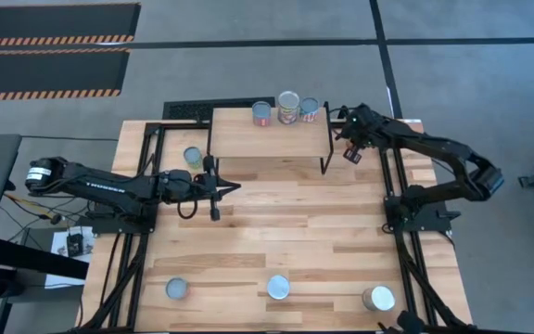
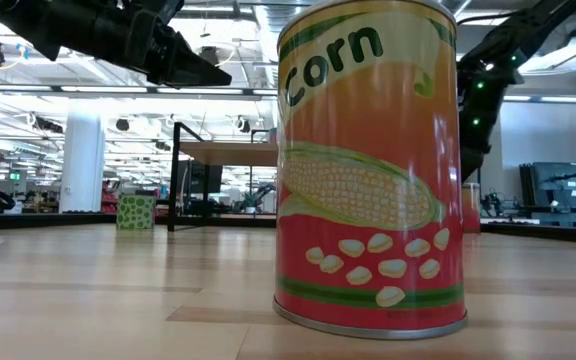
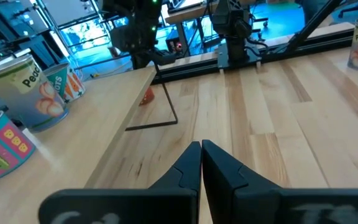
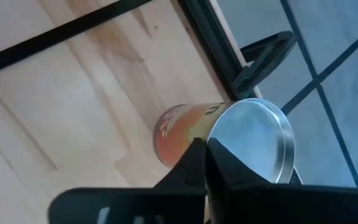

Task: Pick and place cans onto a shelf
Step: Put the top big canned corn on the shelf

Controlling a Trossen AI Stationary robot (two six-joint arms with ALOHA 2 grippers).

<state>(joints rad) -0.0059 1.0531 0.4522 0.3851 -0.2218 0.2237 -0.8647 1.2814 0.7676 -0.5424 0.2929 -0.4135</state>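
High view: three cans (image 1: 287, 109) stand on the shelf (image 1: 267, 139), ahead of the left gripper (image 1: 219, 188), jaws closed, empty. Right gripper (image 1: 351, 139), closed, empty, sits beside the shelf's end, an orange can (image 4: 185, 130) just beyond its jaws.

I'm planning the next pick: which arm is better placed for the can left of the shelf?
Left. The left pincer hangs shut just in front of the green-labelled can beside the shelf. The right pincer sits beyond the shelf's far right corner, with the shelf between it and that can.
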